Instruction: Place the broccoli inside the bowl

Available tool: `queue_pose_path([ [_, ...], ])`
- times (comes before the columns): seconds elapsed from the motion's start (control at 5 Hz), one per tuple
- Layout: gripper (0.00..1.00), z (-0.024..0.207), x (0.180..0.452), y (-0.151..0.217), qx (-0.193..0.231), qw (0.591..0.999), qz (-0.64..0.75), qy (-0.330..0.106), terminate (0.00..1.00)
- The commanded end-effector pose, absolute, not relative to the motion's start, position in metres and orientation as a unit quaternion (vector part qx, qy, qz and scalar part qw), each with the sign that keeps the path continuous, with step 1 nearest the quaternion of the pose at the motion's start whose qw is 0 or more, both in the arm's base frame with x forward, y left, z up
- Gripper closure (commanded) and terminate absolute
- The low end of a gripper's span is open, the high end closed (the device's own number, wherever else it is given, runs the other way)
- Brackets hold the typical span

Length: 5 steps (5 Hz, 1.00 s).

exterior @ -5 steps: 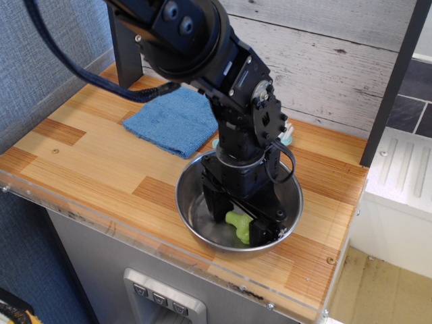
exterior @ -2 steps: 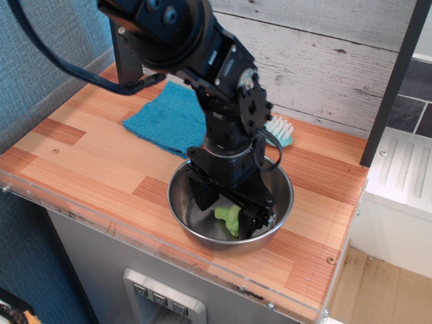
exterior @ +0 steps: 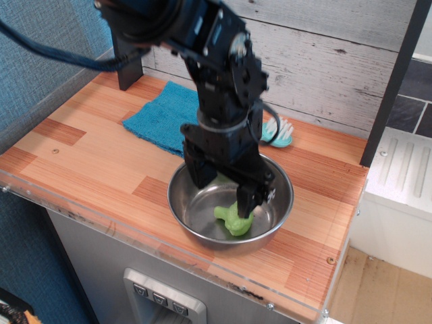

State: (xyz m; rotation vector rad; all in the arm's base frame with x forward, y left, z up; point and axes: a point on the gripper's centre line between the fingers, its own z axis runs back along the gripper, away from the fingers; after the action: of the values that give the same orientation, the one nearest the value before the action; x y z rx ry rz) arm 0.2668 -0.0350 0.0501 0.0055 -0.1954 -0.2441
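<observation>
The light lime-green broccoli (exterior: 233, 219) lies on the bottom of the shiny steel bowl (exterior: 185, 216), toward its front right. The bowl stands near the front edge of the wooden counter. My black gripper (exterior: 221, 190) hangs just above the bowl's middle, jaws open and empty, with the right fingertip (exterior: 246, 202) just above the broccoli and apart from it.
A blue cloth (exterior: 164, 116) lies behind the bowl to the left. A pale teal brush with white bristles (exterior: 279, 132) lies behind the bowl to the right. A dark post (exterior: 127, 64) stands at the back left. The counter's front edge (exterior: 169, 260) is close to the bowl.
The gripper has let go of the broccoli and risen a little. The broccoli stays on the bowl's bottom. The bowl has shifted slightly left.
</observation>
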Motion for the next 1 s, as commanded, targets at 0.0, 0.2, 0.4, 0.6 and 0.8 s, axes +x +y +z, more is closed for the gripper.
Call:
queue_pose_path([
  [0.0, 0.00, 0.106, 0.266, -0.031, -0.013, 0.979, -0.115, -0.166, 0.00],
  [0.2, 0.00, 0.132, 0.264, -0.031, -0.023, 0.975, -0.117, -0.187, 0.00],
  [0.4, 0.00, 0.144, 0.259, -0.025, -0.029, 0.974, -0.105, -0.199, 0.00],
  [0.6, 0.00, 0.144, 0.259, -0.025, -0.029, 0.974, -0.105, -0.199, 0.00],
  [0.8, 0.00, 0.144, 0.259, -0.025, -0.029, 0.974, -0.105, -0.199, 0.00],
])
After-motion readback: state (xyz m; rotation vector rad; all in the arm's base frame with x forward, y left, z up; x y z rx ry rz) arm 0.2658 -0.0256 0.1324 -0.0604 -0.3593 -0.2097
